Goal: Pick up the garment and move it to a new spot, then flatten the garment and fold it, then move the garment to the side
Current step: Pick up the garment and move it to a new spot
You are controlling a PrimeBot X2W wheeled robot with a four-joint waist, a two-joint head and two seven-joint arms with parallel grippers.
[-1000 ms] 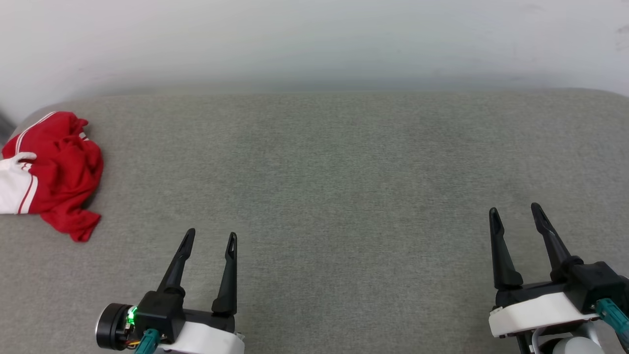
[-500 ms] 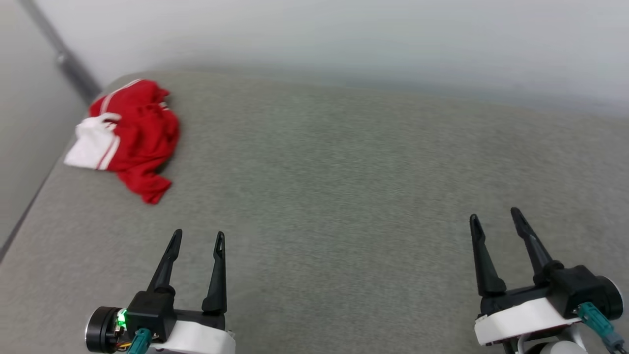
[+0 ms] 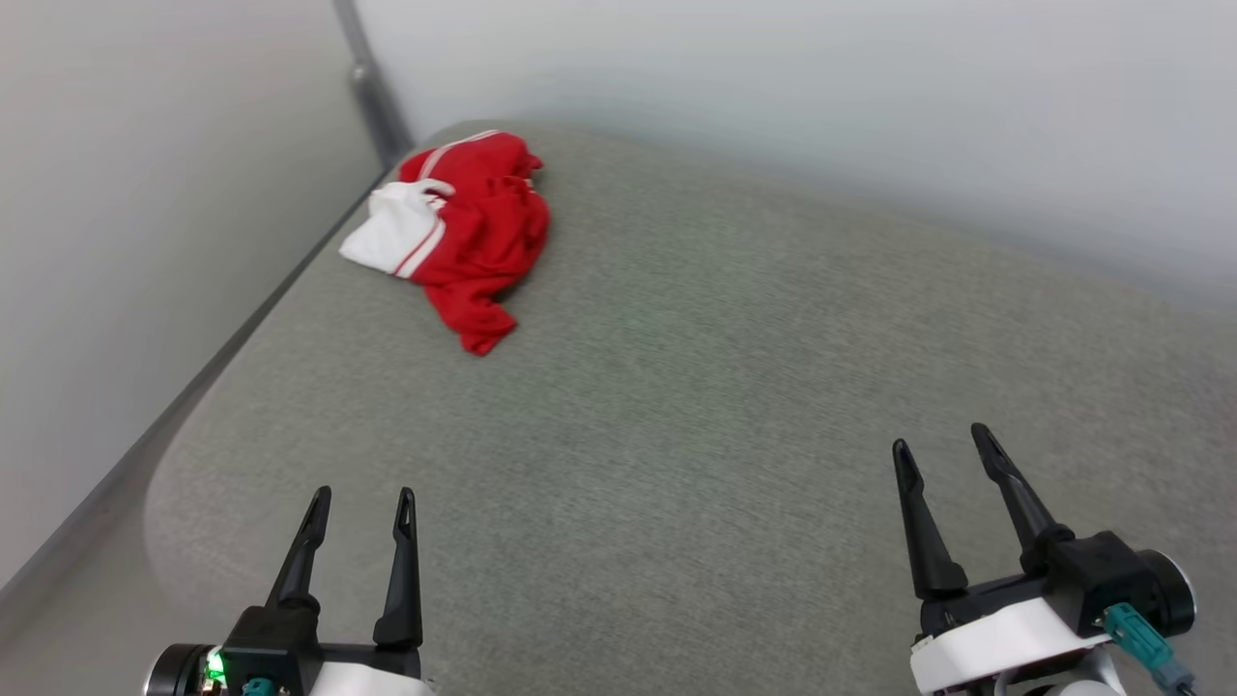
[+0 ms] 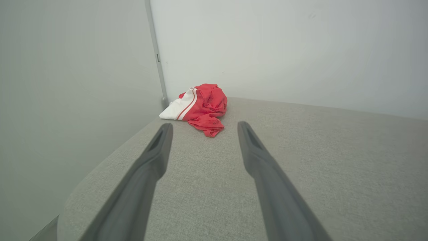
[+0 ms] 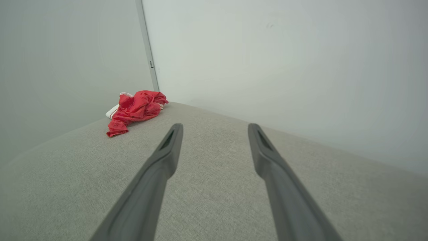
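Two grippers sit low in my head view, both spread wide and empty. The left gripper (image 3: 364,493) is at the lower left and the right gripper (image 3: 939,437) at the lower right. Each has two long, tapering matte-black fingers on a black-and-white body. Neither touches anything; they hang over the pad (image 3: 676,416), a grey cushion with a fine, slightly heathered weave and a rounded corner.

The garment (image 3: 478,227) lies crumpled at the far left corner of that pad, well apart from both grippers. It is a soft red heap of thin, wrinkled cloth, with a white panel edged in red-white stripes on its left side and a loose red tail trailing toward me. Behind it stand a smooth pale wall (image 3: 821,106) and a thin grey post (image 3: 372,92) in the room's corner.

Against the picture from a second ago, the whole head view has swung left. The heap was cut off at the left edge then; now it shows whole, higher and nearer the middle. That is my camera turning. The heap's folds look the same, and the jaws stand as wide as before.

With the heap so bunched, I can't tell its front from its back. The bottom edge cuts off the left gripper's body, and the pad's weave is smeared with blur in the head view. In the wrist views I see the fingers' grey inner faces, with the heap beyond them.
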